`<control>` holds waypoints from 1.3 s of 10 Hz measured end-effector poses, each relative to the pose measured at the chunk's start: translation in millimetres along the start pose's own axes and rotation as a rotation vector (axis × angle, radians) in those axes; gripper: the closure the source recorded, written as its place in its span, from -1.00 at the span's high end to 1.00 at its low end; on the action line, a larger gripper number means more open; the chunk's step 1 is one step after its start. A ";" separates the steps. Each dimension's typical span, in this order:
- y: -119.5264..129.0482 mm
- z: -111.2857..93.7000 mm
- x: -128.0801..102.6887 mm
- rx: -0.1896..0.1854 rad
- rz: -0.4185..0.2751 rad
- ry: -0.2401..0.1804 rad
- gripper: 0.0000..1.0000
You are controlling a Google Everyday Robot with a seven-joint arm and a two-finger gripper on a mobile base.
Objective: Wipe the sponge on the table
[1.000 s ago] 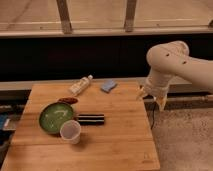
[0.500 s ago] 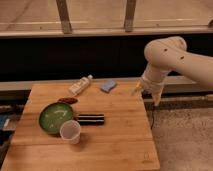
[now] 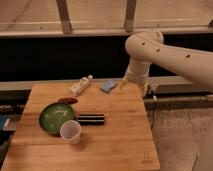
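Note:
The light-blue sponge [image 3: 108,86] lies near the far edge of the wooden table [image 3: 117,137], right of centre. My gripper [image 3: 133,87] hangs high up to the right of the sponge, over the table's far right corner. It is open and points downward, with nothing between its fingers. Its left fingertip [image 3: 121,84] is well above the level of the sponge, not touching it. The white arm reaches in from the right.
A white tube [image 3: 81,85] lies left of the sponge. A green bowl [image 3: 54,117], a clear cup [image 3: 70,131], a dark bar [image 3: 90,119] and a small reddish object [image 3: 67,100] occupy the left half. A dark wall and rail run behind the table.
The arm has swung left, bringing the gripper from off the table's right edge closer to the sponge. The objects on the table have not moved.

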 end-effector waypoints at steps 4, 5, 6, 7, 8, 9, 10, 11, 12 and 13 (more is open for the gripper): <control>52.4 5.8 -22.7 -0.065 -0.100 -0.059 0.30; 66.7 6.8 -24.8 -0.089 -0.131 -0.067 0.30; 77.1 9.2 -28.8 -0.097 -0.163 -0.082 0.30; 87.5 13.1 -34.7 -0.096 -0.201 -0.106 0.30; 99.7 16.7 -38.1 -0.100 -0.230 -0.113 0.30; 100.1 16.4 -37.6 -0.101 -0.230 -0.111 0.30; 95.9 16.5 -39.1 -0.096 -0.226 -0.112 0.30; 95.3 16.6 -39.5 -0.096 -0.225 -0.113 0.30; 98.4 16.0 -38.0 -0.098 -0.231 -0.113 0.30; 95.8 15.0 -35.0 -0.092 -0.230 -0.122 0.30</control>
